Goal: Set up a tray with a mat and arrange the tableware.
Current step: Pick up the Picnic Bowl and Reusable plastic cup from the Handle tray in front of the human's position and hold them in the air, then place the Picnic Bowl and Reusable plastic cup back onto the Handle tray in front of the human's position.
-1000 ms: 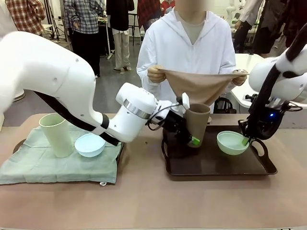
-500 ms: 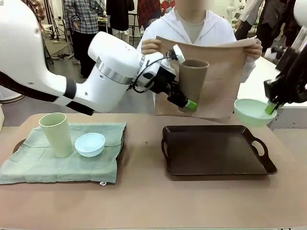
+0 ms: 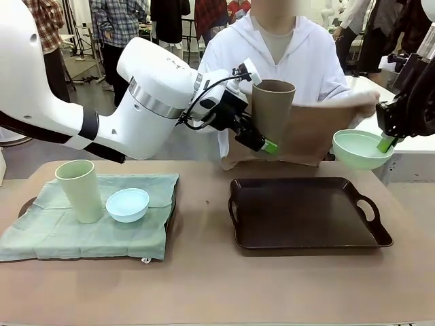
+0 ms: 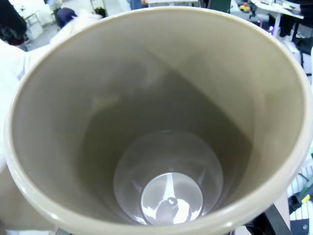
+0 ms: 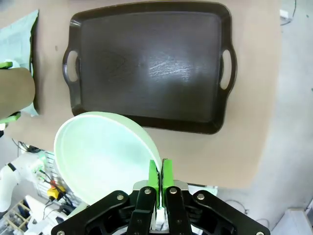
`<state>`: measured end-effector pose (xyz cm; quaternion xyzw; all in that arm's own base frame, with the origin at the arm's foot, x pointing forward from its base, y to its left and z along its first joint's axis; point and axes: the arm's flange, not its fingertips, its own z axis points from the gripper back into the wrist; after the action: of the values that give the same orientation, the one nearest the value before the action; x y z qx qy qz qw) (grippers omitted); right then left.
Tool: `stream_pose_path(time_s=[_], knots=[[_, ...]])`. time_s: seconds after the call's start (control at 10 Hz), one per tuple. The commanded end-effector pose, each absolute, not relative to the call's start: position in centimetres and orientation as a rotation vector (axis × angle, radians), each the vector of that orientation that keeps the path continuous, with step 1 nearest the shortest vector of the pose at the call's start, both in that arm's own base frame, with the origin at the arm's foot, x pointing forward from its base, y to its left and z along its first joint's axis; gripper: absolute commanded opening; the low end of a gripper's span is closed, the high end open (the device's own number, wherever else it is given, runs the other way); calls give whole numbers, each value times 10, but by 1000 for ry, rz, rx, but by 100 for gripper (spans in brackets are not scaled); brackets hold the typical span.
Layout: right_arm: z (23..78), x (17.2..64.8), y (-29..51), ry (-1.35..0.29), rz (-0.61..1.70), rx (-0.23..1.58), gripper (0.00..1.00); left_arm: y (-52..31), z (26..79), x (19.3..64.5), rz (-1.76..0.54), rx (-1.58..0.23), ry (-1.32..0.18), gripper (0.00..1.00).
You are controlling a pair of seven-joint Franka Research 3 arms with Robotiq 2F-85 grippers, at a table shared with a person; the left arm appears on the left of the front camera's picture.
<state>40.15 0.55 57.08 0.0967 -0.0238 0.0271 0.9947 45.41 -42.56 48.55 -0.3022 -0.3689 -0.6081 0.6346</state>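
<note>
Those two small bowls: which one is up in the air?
The mint green bowl, pinched at its rim by the right gripper above the table. The light blue bowl rests on the green mat.

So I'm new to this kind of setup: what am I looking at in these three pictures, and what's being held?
Two white robot arms share a table with a person. The front picture looks across at that person, who holds a brown mat. The other pictures come from cameras on the wrists. The left gripper holds a brown cup in the air; its camera looks straight into it. The right gripper pinches a mint green bowl by the rim above the bare dark tray. On a green cloth stand a pale green cup and a light blue bowl.
</note>
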Motion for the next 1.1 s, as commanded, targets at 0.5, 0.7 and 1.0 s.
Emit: stream_pose_path(time_s=[0.5, 0.7, 1.0], knots=[[570, 397, 5, -48, 62, 195, 0, -427, 488, 458, -1401, -699, -852, 0], [570, 397, 5, -48, 62, 195, 0, -427, 488, 458, -1401, -699, -852, 0], [570, 397, 5, -48, 62, 195, 0, -427, 488, 458, -1401, -699, -852, 0]])
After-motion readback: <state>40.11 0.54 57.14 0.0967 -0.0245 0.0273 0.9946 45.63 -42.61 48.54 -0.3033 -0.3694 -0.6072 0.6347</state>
